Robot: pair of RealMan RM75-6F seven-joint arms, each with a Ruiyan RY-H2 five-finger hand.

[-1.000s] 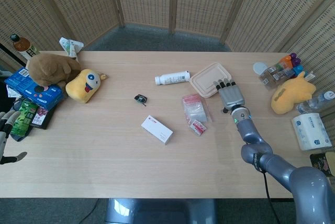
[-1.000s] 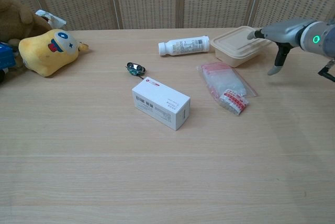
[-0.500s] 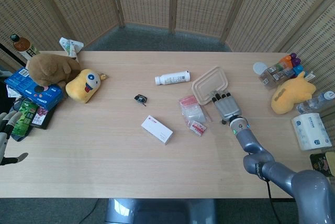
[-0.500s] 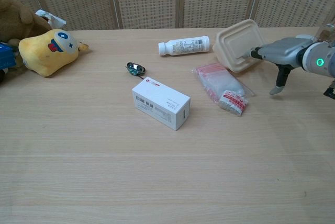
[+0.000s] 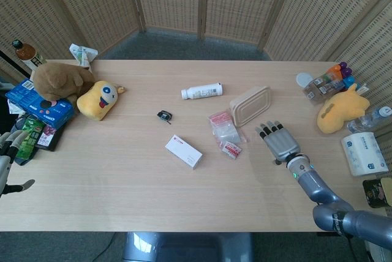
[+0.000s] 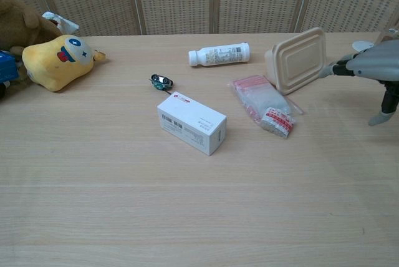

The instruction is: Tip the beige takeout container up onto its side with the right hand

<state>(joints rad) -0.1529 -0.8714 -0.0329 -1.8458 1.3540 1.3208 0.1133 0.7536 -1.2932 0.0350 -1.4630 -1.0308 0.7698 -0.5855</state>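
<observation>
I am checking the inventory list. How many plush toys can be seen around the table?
3. A brown plush bear at the far left edge, a yellow plush toy right beside it, and another yellow plush at the right edge. Clutter at both ends may hide more.

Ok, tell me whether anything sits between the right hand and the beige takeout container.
Nothing visible does. The beige takeout container stands on its side, and the right hand is open just beside it, with bare table in the gap. The plastic bag lies on the container's other side.
</observation>
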